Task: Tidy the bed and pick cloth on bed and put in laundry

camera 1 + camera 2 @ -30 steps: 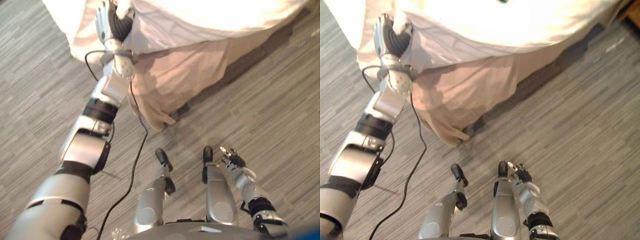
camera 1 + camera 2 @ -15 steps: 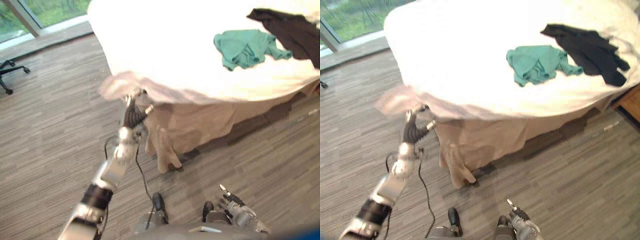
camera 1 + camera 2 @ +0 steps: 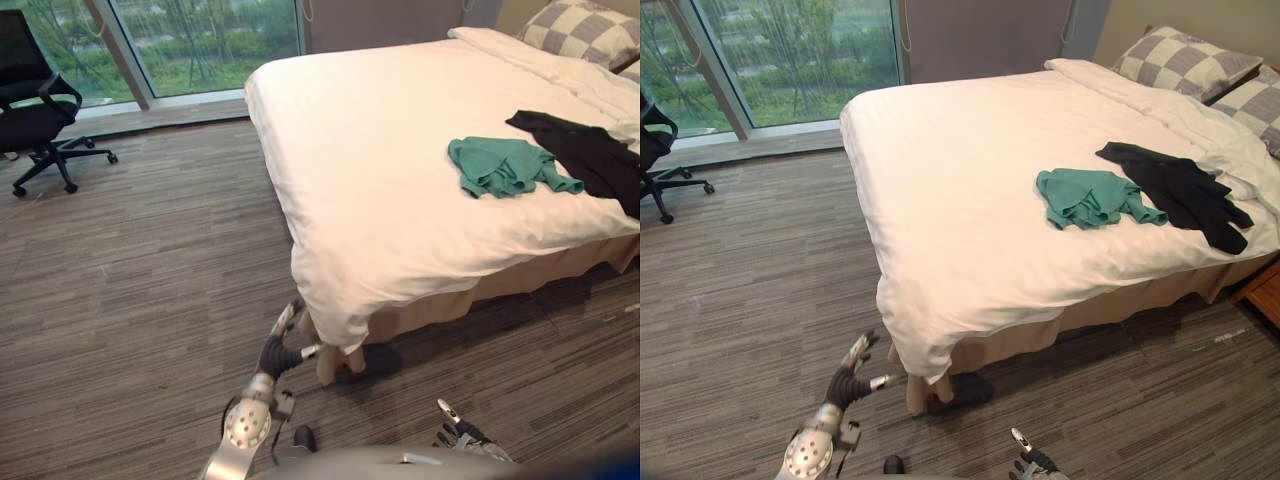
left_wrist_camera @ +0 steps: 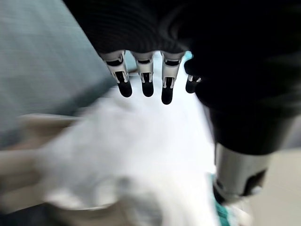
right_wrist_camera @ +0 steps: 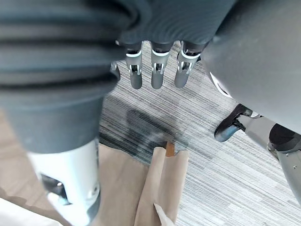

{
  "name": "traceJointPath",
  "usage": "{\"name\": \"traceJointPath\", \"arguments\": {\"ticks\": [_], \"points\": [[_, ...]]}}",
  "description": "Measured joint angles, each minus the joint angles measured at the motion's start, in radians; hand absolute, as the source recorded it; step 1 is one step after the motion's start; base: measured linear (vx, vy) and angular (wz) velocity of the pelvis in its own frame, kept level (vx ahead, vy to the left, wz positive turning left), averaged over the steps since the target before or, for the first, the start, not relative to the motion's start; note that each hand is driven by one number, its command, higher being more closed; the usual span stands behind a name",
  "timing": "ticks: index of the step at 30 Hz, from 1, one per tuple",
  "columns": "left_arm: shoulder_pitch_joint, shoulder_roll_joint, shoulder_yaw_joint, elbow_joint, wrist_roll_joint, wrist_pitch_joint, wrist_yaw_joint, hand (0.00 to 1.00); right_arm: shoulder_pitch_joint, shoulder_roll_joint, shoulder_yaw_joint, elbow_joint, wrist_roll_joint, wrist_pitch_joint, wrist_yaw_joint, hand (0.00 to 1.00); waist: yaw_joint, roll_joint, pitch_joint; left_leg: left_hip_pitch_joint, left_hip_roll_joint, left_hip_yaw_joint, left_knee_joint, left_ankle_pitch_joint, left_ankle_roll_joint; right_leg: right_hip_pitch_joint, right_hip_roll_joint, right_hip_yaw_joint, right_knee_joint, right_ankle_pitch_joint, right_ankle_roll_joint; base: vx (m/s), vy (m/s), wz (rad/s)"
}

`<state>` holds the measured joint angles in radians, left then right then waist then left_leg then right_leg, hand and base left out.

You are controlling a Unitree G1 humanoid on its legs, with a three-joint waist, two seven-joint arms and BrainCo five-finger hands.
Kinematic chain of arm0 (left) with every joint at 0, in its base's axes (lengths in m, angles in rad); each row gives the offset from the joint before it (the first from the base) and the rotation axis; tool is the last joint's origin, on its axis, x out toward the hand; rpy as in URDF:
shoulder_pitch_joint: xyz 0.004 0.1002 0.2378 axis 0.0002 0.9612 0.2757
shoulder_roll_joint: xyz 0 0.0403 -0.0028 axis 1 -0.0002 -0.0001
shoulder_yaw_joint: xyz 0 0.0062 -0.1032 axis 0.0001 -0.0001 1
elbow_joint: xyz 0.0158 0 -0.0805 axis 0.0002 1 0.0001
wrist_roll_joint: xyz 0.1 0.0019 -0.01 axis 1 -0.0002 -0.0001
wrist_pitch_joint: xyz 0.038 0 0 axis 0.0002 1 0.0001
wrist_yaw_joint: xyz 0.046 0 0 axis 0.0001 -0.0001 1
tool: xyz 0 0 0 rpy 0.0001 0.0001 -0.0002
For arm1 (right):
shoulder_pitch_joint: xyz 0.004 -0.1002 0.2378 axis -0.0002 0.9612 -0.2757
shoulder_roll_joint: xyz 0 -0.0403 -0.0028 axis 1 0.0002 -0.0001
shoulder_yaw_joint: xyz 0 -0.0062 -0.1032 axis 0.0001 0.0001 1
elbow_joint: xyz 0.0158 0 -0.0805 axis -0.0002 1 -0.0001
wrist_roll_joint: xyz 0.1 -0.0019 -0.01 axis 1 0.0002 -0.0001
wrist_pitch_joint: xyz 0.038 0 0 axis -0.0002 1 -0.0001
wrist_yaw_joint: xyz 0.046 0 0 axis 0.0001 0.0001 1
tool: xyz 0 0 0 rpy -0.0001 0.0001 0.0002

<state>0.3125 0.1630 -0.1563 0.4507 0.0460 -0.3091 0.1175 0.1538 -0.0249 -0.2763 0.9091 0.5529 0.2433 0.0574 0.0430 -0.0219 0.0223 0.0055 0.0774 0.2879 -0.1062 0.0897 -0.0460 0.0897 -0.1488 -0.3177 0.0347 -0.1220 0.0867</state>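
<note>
1. The left hand [image 3: 279,348] is seen low by the near corner of the bed [image 3: 370,140], at about 7 o'clock of it. Its fingers [image 4: 145,81] are held straight and slightly spread, and nothing is gripped.
2. Half a second ago the sheet corner [image 3: 326,322] was pinched and held up by this hand. It has since been let go and now hangs over the tan skirt [image 3: 455,300].
3. The head camera has also been raised in that time. The wider sight of the room is therefore a shift of view, not a move of the things.
4. The right hand [image 3: 459,437] is seen at 5 o'clock of the eye views, over the floor. Its fingers [image 5: 157,76] are straight and a little apart, and nothing is held.
5. The green cloth [image 3: 505,166] lies crumpled on the sheet, at about 2 o'clock from the left hand and well apart from it.
6. The black cloth [image 3: 583,155] is spread just beside it, at the green one's 3 o'clock. Whether the two touch cannot be told.
7. The sheet now lies smooth, so the tidying step is judged about done.
8. Both cloths are still to be picked up. They are judged out of reach from here, so a move along the bed's side is expected to be needed first.
</note>
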Motion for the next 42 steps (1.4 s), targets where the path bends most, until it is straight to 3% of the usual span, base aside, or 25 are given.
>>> {"name": "traceJointPath", "arguments": {"ticks": [7,10,11,12,14,16,18,20,21,22,23,25,27,31,33,36,42], "points": [[0.007,-0.028,0.259,0.308,0.007,-0.027,0.078,0.00,-0.001,0.004,-0.032,-0.011,0.030,-0.086,-0.030,0.00,0.002,-0.006,-0.005,0.048,-0.018,0.000,0.000,-0.021,0.006,0.051,-0.014,0.000,-0.001,-0.002,0.016,0.09,0.003,0.00],[-0.033,-0.031,0.391,0.412,0.023,-0.025,0.111,0.00,-0.058,-0.061,-0.083,-0.113,0.012,-0.151,-0.009,0.00,0.002,-0.003,-0.006,0.049,-0.029,0.002,0.000,-0.030,0.010,0.051,-0.028,0.000,0.000,-0.005,0.022,0.07,0.034,-0.01],[-0.053,-0.031,0.427,0.438,0.025,-0.006,0.124,0.00,-0.114,-0.112,-0.111,-0.143,0.008,-0.186,0.010,0.00,0.002,-0.003,-0.006,0.049,-0.034,0.002,0.000,-0.033,0.013,0.051,-0.030,-0.001,0.000,-0.005,0.024,0.05,0.039,0.01],[-0.068,-0.031,0.450,0.450,0.036,0.025,0.126,0.00,-0.170,-0.160,-0.114,-0.169,-0.024,-0.224,0.024,1.00,0.003,-0.004,-0.006,0.048,-0.039,0.000,0.000,-0.035,0.015,0.051,-0.034,-0.001,-0.001,-0.006,0.026,0.05,0.033,0.04],[-0.083,-0.032,0.452,0.462,0.068,0.071,0.127,0.00,-0.226,-0.223,-0.074,-0.318,-0.048,-0.271,0.043,1.00,0.002,-0.003,-0.006,0.046,-0.046,-0.004,0.000,-0.038,0.018,0.050,-0.041,-0.004,0.000,-0.008,0.029,0.05,0.029,0.04],[-0.090,-0.045,0.452,0.469,0.098,0.135,0.123,0.00,-0.225,-0.238,0.012,-0.598,-0.057,-0.589,0.111,1.00,0.000,-0.006,-0.007,0.044,-0.046,0.003,0.001,-0.046,0.016,0.044,-0.041,0.000,-0.001,-0.008,0.029,0.08,0.025,-0.05],[-0.090,-0.044,0.452,0.484,0.104,0.150,0.114,0.00,-0.238,-0.231,0.044,-0.789,-0.295,-0.662,0.146,1.00,-0.002,-0.022,-0.017,0.029,-0.055,-0.007,0.001,-0.050,0.011,0.036,-0.039,-0.003,-0.007,-0.016,0.027,0.14,-0.004,0.09],[-0.089,-0.033,0.451,0.489,0.103,0.149,0.095,0.00,-0.240,-0.227,0.063,-0.754,-0.348,-0.733,0.210,1.00,-0.004,-0.043,-0.028,0.012,-0.057,-0.028,0.002,-0.050,0.010,0.035,-0.037,-0.020,-0.017,-0.017,0.026,0.15,-0.029,0.30],[-0.086,-0.034,0.450,0.507,0.102,0.139,0.078,0.00,-0.232,-0.224,0.103,-0.715,-0.262,-0.699,0.301,1.00,-0.003,-0.061,-0.034,0.013,-0.058,-0.034,0.007,-0.047,0.013,0.038,-0.036,-0.026,-0.012,-0.017,0.025,0.13,-0.022,0.24],[-0.079,-0.039,0.443,0.538,0.101,0.130,0.075,0.00,-0.231,-0.205,0.160,-0.679,-0.160,-0.644,0.383,1.00,-0.007,-0.051,-0.027,0.014,-0.058,-0.037,0.007,-0.046,0.014,0.036,-0.036,-0.025,-0.006,-0.015,0.023,0.12,-0.012,0.12],[-0.076,-0.045,0.437,0.549,0.101,0.125,0.075,0.00,-0.230,-0.188,0.184,-0.662,-0.138,-0.629,0.427,1.00,-0.008,-0.055,-0.030,0.014,-0.058,-0.042,0.007,-0.046,0.014,0.037,-0.036,-0.025,-0.005,-0.014,0.021,0.10,-0.008,0.07],[-0.070,-0.063,0.429,0.555,0.100,0.112,0.075,0.00,-0.231,-0.157,0.291,-0.636,-0.152,-0.621,0.498,1.00,-0.002,-0.049,-0.025,0.013,-0.058,-0.056,0.008,-0.046,0.014,0.041,-0.036,-0.025,-0.002,-0.012,0.017,0.07,-0.016,0.09],[-0.066,-0.078,0.414,0.555,0.082,0.096,0.076,0.00,-0.282,-0.149,0.495,-0.637,-0.212,-0.594,0.534,1.00,0.015,-0.031,-0.014,0.012,-0.050,-0.086,0.008,-0.043,0.017,0.051,-0.026,-0.029,0.002,-0.004,0.006,0.05,-0.040,0.18],[-0.084,-0.072,0.380,0.553,0.080,0.077,0.077,0.00,-0.503,-0.103,0.687,-0.613,-0.257,-0.494,0.505,1.00,0.058,-0.035,0.041,-0.024,-0.034,-0.138,0.008,-0.020,0.009,0.031,-0.006,-0.059,0.003,0.007,0.001,-0.07,-0.049,0.33],[-0.122,-0.062,0.357,0.547,0.050,0.065,0.079,0.00,-0.671,-0.087,0.738,-0.574,-0.267,-0.438,0.433,1.00,0.090,-0.045,0.111,-0.086,-0.024,-0.166,0.008,0.005,0.006,-0.024,0.004,-0.064,0.015,0.008,-0.002,-0.13,-0.017,0.25],[-0.163,-0.052,0.356,0.541,0.017,0.063,0.080,0.00,-0.799,-0.064,0.757,-0.521,-0.290,-0.407,0.361,1.00,0.118,-0.059,0.214,-0.147,-0.024,-0.198,0.008,0.034,0.008,-0.071,0.007,-0.082,0.025,0.007,-0.004,-0.19,0.001,0.29],[-0.214,-0.047,0.364,0.484,-0.033,0.054,0.080,0.00,-0.904,-0.056,0.764,-0.480,-0.291,-0.403,0.248,1.00,0.149,-0.063,0.324,-0.259,-0.020,-0.252,0.008,0.077,0.005,-0.168,0.000,-0.132,0.077,-0.002,-0.016,-0.11,0.031,0.26]]}}
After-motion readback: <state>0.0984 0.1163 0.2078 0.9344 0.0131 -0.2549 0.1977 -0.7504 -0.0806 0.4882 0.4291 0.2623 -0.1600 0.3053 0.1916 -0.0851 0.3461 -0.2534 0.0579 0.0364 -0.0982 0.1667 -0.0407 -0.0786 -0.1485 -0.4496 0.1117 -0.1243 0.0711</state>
